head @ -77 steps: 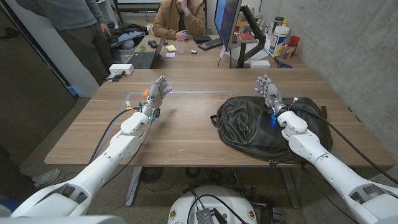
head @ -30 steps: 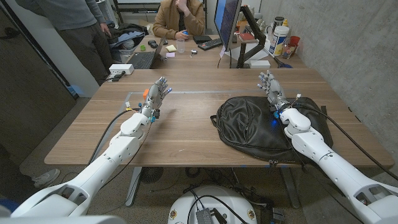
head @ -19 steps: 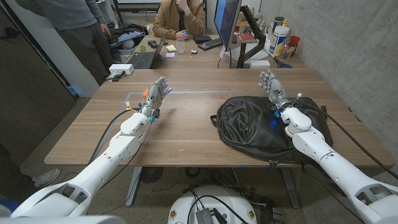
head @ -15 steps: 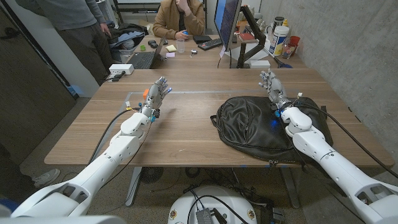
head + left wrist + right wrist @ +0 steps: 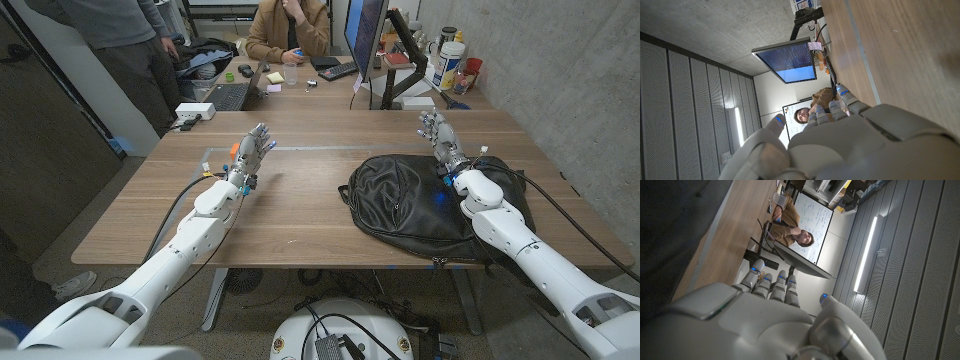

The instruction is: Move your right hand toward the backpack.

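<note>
A black leather backpack (image 5: 415, 196) lies on the right half of the wooden table (image 5: 300, 200). My right hand (image 5: 441, 140) hovers over its far right edge, fingers straight and apart, holding nothing. Its white forearm (image 5: 500, 225) crosses the bag's right side. The backpack shows as a dark mass (image 5: 675, 225) in the right wrist view, beside the back of my right hand (image 5: 770, 320). My left hand (image 5: 252, 152) stands open above the table's left half, far from the bag; its back (image 5: 840, 145) shows in the left wrist view.
A monitor (image 5: 366, 40), bottles (image 5: 448, 58) and a laptop (image 5: 228, 95) stand on the desk behind the table. A seated person (image 5: 290, 25) and a standing person (image 5: 130, 45) are beyond it. A concrete wall (image 5: 570, 80) runs along the right.
My right hand has risen slightly over the backpack's far edge. The left arm and the backpack have stayed where they were.
</note>
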Available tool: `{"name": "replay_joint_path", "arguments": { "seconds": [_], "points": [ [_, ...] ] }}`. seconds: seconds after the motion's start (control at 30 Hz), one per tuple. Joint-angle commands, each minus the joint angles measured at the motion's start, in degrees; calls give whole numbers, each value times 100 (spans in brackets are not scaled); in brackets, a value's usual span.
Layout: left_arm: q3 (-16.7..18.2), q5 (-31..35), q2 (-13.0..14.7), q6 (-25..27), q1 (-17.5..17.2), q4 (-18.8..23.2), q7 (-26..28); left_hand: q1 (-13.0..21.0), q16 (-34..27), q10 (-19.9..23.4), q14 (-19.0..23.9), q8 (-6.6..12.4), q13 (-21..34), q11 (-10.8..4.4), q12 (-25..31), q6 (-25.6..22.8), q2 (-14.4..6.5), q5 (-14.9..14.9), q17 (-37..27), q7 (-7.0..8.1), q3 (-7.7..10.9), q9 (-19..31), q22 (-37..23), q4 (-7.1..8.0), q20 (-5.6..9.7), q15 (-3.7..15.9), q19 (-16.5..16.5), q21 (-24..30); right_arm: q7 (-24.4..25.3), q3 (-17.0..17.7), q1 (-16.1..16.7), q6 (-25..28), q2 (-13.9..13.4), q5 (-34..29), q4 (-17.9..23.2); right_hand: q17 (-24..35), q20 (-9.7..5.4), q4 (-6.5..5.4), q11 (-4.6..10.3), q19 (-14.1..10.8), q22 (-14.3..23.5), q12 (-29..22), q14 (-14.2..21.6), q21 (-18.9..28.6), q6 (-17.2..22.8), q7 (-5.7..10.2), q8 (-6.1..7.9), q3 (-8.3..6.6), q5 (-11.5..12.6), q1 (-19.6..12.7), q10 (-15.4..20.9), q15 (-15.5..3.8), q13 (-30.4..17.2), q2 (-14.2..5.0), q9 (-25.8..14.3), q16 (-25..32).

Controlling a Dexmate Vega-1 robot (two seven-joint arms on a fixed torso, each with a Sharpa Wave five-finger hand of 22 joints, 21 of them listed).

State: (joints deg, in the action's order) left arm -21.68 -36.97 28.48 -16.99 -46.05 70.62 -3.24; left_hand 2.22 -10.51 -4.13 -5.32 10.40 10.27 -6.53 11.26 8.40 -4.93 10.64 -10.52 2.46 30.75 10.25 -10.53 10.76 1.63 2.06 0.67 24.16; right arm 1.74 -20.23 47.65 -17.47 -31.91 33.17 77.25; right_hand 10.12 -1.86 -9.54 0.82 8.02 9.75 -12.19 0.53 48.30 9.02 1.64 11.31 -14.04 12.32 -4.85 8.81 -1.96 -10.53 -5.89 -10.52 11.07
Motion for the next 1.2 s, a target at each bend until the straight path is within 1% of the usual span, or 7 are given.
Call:
{"name": "replay_joint_path", "arguments": {
  "seconds": [0.03, 0.77, 0.87, 1.2],
  "points": [
    [-5, -10, -25, -29, 52, -94, -44, -54, -26, 19, -52, 37, 29, -11, 18, 17, -542, -8, -31, 21, 40, 20, -12, 4, 262, 366, 12, -19, 40, 29, 4, -31, -54, -62, 85, 17, -405, 19, 9, -19, 6, -51, 26, -22, 50, -10, 20, -48, 46, 49, 48, -67, -19, -328, -33, -3],
    [-15, -10, -38, -48, 110, -196, -111, -68, -26, 18, -52, 38, 29, -4, 17, 11, -537, -11, -31, 34, 63, 20, -13, 4, 265, 367, 16, -30, 175, 82, 87, -44, -188, -218, 299, 12, -393, 30, -2, -38, 8, -57, 48, -76, 88, -2, 20, -75, 43, 57, 83, -68, -19, -312, -34, -8],
    [-13, -14, -40, -51, 114, -205, -117, -70, -28, 24, -50, 40, 29, 19, 20, 5, -536, -12, -31, 19, 67, 20, -13, 4, 258, 364, 18, -31, 200, 87, 98, -47, -211, -255, 329, 11, -390, 32, -5, -41, 8, -57, 57, -86, 90, -6, 19, -79, 42, 58, 86, -67, -19, -308, -34, -7],
    [-8, -28, -36, -49, 118, -215, -139, -74, -27, 21, -50, 38, 28, -5, 18, 7, -533, -13, -32, 36, 76, 20, -13, 4, 259, 371, 19, -36, 228, 113, 140, -78, -292, -344, 451, 9, -385, 36, 6, -47, 9, -57, 62, -107, 104, 5, 19, -88, 41, 61, 94, -70, -19, -301, -34, -10]
  ]
}}
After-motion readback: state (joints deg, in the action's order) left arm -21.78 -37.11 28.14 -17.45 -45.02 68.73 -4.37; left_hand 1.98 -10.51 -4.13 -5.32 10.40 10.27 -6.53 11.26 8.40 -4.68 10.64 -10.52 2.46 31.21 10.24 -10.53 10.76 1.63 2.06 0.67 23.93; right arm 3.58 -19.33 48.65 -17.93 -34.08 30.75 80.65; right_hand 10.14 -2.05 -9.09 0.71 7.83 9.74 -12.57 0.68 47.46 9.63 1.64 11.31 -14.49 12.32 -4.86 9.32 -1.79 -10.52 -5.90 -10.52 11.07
